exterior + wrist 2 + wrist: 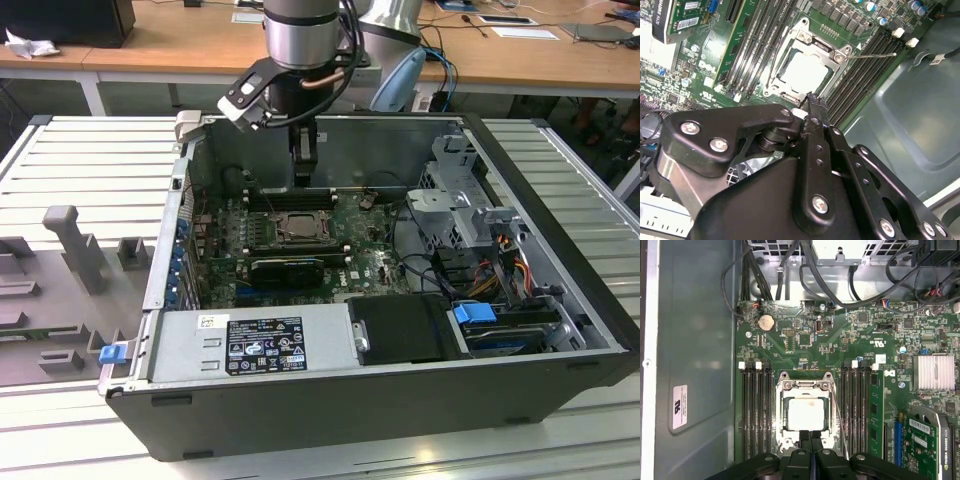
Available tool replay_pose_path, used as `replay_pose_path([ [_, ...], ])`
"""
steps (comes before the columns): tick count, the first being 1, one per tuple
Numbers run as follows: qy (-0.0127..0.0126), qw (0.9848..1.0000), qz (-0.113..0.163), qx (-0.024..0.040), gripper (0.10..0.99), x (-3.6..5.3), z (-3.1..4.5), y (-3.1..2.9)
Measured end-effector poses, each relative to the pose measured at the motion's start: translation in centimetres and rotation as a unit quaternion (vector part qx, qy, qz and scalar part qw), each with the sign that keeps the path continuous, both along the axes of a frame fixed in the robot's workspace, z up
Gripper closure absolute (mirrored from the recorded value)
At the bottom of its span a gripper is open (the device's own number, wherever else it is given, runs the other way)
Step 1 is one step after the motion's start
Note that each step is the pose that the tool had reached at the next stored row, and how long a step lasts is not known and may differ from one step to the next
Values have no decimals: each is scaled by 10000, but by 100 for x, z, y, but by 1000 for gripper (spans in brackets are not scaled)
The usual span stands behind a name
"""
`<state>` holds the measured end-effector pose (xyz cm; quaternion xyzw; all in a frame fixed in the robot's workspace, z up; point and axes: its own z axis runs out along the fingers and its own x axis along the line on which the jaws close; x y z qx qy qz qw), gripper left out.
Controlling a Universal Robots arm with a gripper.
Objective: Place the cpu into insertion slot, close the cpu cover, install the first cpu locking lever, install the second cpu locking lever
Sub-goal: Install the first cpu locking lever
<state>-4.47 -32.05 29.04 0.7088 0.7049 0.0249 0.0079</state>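
**Gripper above the covered cpu inside the open computer case**

In the exterior view I see the computer case lying on its side, open face up, on a ribbed grey metal table. Outside the case, on the exterior view's left, a grey moulded fixture rests on the same table. Beyond the far wall of the case runs a line of wooden desks carrying papers and cables.

Inside the case, the green motherboard covers the floor. The power supply fills the near wall, and a drive cage with coloured cables sits at the end on the exterior view's right.

The insertion slot lies near the middle of the case floor, between two banks of long black memory slots. The cpu sits flat in it, pale metal top up. The cpu cover is folded down around the chip and frames it on all sides.

In the second wrist view, one thin wire locking lever sticks out sideways from a corner of the socket, clear of the board.

The arm reaches down into the case from its far wall. The gripper hangs just above the socket's edge with its two black fingers pressed together and nothing visibly between them.
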Motion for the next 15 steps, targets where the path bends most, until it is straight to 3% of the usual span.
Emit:
replay_pose_path([
  [15,0,10000,0,5,980,0,116,0],
])
